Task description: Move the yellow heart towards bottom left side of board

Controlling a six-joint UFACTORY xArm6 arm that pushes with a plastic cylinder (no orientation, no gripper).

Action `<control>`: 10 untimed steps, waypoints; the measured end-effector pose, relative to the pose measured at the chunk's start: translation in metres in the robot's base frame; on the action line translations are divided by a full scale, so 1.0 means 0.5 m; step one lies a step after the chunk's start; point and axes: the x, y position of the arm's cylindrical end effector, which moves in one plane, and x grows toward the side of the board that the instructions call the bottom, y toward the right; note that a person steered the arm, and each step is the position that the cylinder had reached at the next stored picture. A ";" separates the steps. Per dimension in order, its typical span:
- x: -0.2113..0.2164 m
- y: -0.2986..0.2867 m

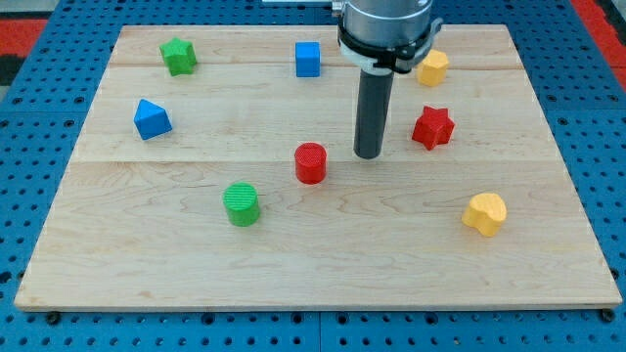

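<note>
Item: yellow heart (484, 213) — on the counter (147, 264) at about 4 o'clock, near the right edge, untouched.
Tool: my tip (369, 154), a plain rod with no gripper, so no jaw state to tell; it stands near centre, between the red cylinder (310, 162) and red star (432, 127).
Risk: the green cylinder (241, 203) and red cylinder lie to the heart's left — a straight push could strike them or let the heart slip sideways.

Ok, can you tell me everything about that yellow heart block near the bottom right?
The yellow heart block looks like smooth plastic, with two rounded lobes and a point. It lies flat on the pale wooden board, near the view's bottom right, touching nothing else. My tip is up and to its left, well apart, closer to the red star block.
</note>
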 end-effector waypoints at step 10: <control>0.178 0.015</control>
